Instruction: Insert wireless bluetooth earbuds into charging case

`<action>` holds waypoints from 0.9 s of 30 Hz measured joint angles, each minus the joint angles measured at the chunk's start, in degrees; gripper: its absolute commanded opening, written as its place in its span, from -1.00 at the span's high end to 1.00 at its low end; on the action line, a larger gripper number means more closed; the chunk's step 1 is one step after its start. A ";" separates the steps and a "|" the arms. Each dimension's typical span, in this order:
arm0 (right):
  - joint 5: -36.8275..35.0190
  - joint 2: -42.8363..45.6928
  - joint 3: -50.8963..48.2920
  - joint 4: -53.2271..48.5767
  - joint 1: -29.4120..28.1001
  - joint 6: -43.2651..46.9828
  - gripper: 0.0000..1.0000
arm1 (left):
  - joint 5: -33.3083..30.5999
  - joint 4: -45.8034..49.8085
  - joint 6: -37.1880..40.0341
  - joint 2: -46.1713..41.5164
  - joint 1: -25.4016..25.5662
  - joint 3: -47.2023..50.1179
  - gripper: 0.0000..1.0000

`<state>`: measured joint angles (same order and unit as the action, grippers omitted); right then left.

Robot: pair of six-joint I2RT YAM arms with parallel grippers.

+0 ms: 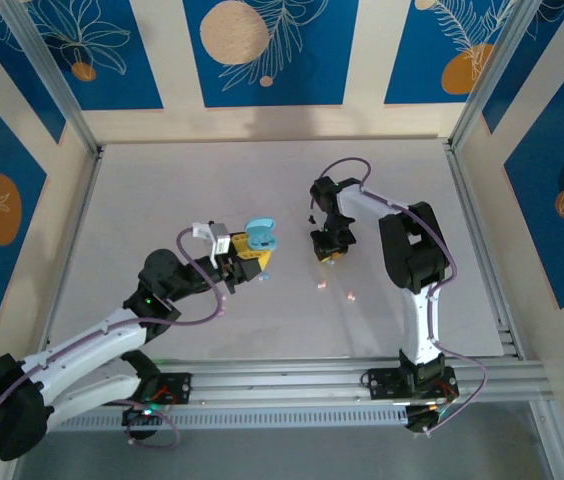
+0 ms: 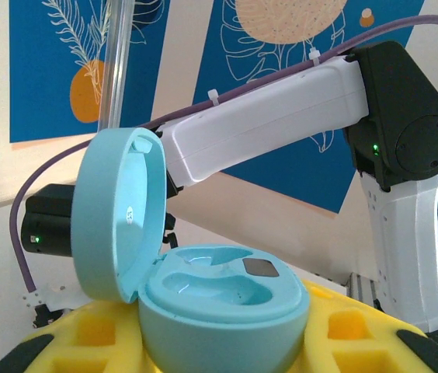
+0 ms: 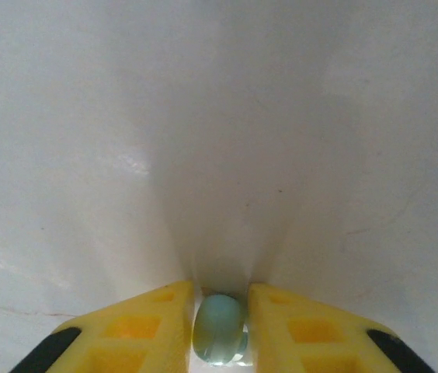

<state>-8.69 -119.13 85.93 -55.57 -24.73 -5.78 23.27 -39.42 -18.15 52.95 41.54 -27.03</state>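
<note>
Case (image 2: 223, 311): light blue, pebble-shaped, open. Sits between the left gripper's (image 1: 245, 255) fingers, near table centre. Lid (image 2: 118, 214) stands nearly upright on its hinge, at 12 o'clock of the base. Both wells bare; small grey patch beside the right one.

Blue bud (image 3: 219, 326): tiny, rounded, pale. Pinched between the right gripper's (image 3: 219, 299) fingers, at 3 o'clock of the case.

Pink bud (image 1: 321, 286) and second pink bud (image 1: 350, 296): loose on the table, near each other, at 4 o'clock of the case.
</note>
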 measured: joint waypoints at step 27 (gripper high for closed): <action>61.94 28.30 -24.20 36.33 9.31 -30.23 0.59 | -2.40 6.47 4.79 -3.52 0.00 0.00 0.50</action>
<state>53.25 -90.83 61.73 -19.25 -15.42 -36.01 20.86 -32.95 -13.37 49.43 41.54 -27.03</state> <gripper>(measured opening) 0.201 0.335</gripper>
